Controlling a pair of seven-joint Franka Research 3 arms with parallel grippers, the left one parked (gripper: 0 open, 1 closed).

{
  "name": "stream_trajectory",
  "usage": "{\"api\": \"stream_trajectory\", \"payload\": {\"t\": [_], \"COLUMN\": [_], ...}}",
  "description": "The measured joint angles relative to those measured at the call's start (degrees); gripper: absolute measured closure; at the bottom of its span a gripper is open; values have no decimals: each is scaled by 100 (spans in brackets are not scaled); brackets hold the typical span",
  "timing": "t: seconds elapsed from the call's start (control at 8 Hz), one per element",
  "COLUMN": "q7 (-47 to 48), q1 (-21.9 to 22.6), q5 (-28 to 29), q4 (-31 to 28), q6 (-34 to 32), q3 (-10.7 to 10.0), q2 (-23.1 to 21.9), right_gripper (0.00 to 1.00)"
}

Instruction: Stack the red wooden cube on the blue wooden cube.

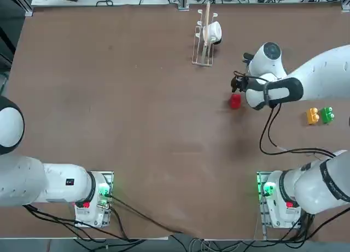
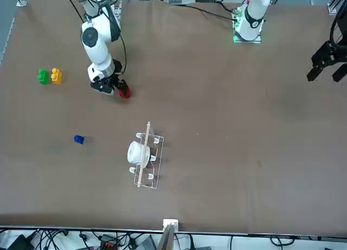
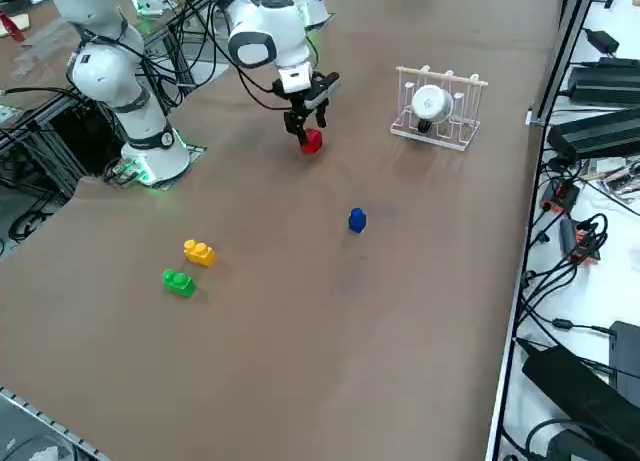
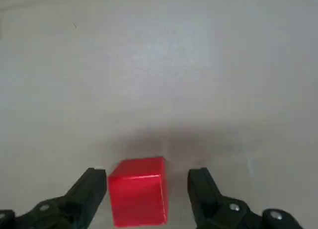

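Your right gripper (image 4: 147, 191) is low over the brown tabletop (image 1: 136, 126), its fingers spread apart with the small bright-red wooden cube (image 4: 137, 190) standing between them. In the wrist view the cube sits close beside one finger (image 4: 88, 191), with a clear gap to the other, and neither finger presses on it. The cube rests on the tabletop; you can see it from overhead (image 1: 235, 101) just beside the gripper (image 1: 236, 87).

The tiny dark-blue wooden cube (image 3: 357, 219) sits alone on the tabletop, well apart from the red one (image 3: 311, 140), toward the far edge from the arm bases. In the front view you will find it (image 2: 79, 139) nearer that camera than the gripper (image 2: 116, 87).

A yellow studded block (image 3: 199, 252) and a green studded block (image 3: 179, 281) lie just beside each other out to the robot's right. A wire rack holding a white cup (image 1: 206, 34) stands near the far edge.
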Motion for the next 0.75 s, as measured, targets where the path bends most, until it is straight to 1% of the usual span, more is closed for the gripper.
{"api": "stream_trajectory", "payload": {"t": [0.75], "q7": [1], "q1": [248], "q5": [0], "q4": [-14], "q6": [6], "q3": [-1], "q2": [65], "right_gripper": [0]}}
